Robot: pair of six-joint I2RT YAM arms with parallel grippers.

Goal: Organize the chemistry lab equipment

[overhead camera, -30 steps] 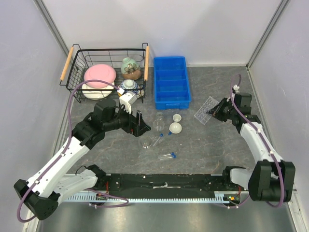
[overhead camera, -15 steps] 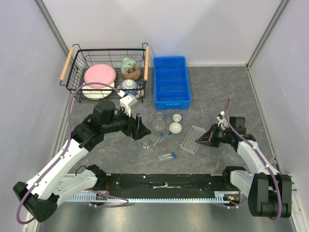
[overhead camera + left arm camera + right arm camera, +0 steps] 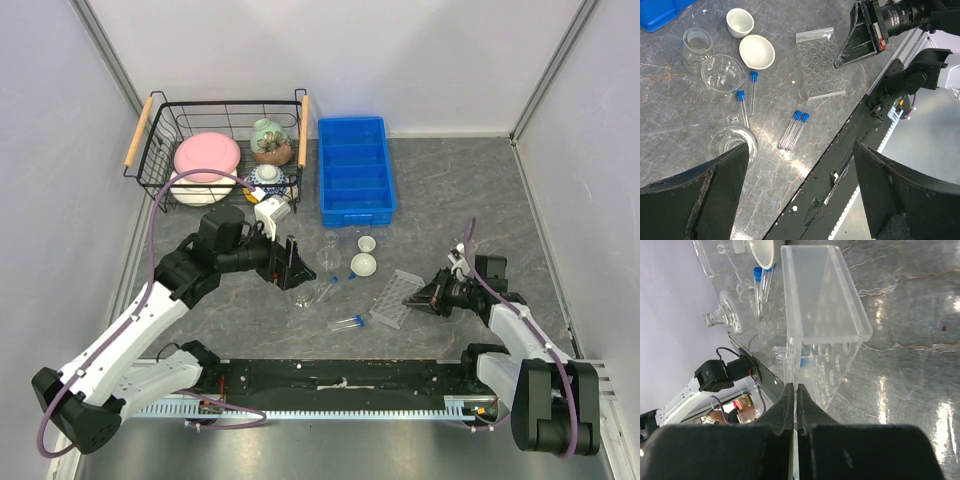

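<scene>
While the left gripper [image 3: 291, 262] hangs with its jaws spread wide and empty above the glassware, the right gripper [image 3: 428, 297] is pinched closed on the thin edge of a clear tube rack [image 3: 396, 298]. The rack sits low at the table's near right. Its long axis runs diagonally from near-left to far-right, its grid of holes faces up, and the gripper is at its right side. Whether it rests fully on the table, I cannot tell.

Left of the rack, near the table's middle, lie a pair of blue-capped tubes [image 3: 346, 322] side by side, their caps pointing toward the rack. Two more capped tubes [image 3: 748, 99] lie farther back, caps toward two white dishes [image 3: 364, 262]. Clear round flasks [image 3: 329, 252] stand beside them – just in front of a blue bin [image 3: 355, 170].
</scene>
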